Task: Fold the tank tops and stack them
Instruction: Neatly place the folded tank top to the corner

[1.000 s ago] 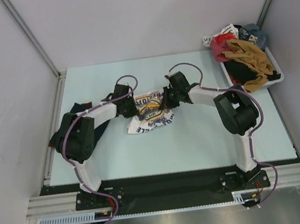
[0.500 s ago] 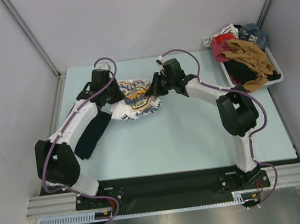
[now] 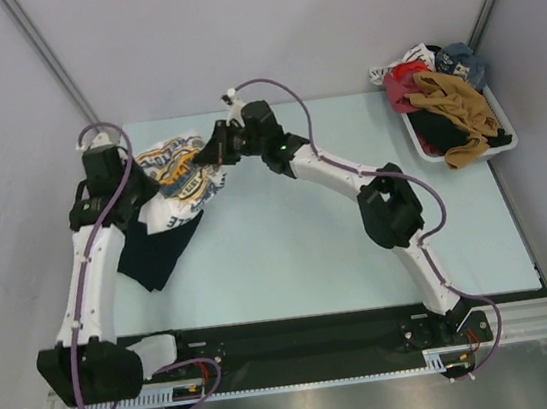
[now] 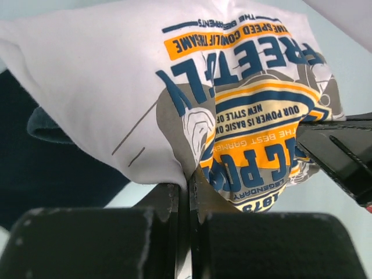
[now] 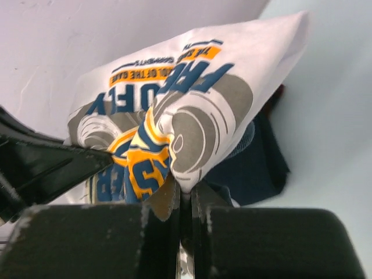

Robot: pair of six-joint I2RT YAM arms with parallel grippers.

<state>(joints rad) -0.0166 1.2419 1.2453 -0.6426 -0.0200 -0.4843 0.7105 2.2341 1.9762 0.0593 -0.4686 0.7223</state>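
The white top (image 3: pixel 180 171) hangs bunched between my two pairs of jaws over the far left part of the bench (image 3: pixel 310 250). Its long axis runs left to right, tilting slightly away on the right. My left jaws hold the left end and my right jaws hold the right end. A loose tail droops from the left end toward the near side, and the printed side faces up. Each pair of jaws is pinched tight on a fold of the cloth, with the gap closed down to a thin slit.

The navy top (image 3: pixel 154 252) lies on the bench by the left edge, just nearer to me than the white one. Its long axis slants from near left to far right, and the white tail overlaps its far end.

The top view shows the whole span, my left arm (image 3: pixel 89 259) and my right arm (image 3: pixel 350 169) reaching in. It also shows a tray (image 3: pixel 510 140) heaped with clothes (image 3: pixel 447 106) at the far right, well apart. The pinches themselves are too small to make out there.

The left wrist view shows the white cloth (image 4: pixel 99 81) drawn into my left jaws, with the lettering upside down. The navy top (image 4: pixel 52 168) is dark beneath it on the left, and the right arm's black fingers (image 4: pixel 343 154) are at the right edge.

The right wrist view shows the same print (image 5: pixel 226 99) gathered into my right jaws, with navy cloth (image 5: pixel 256 168) below it.
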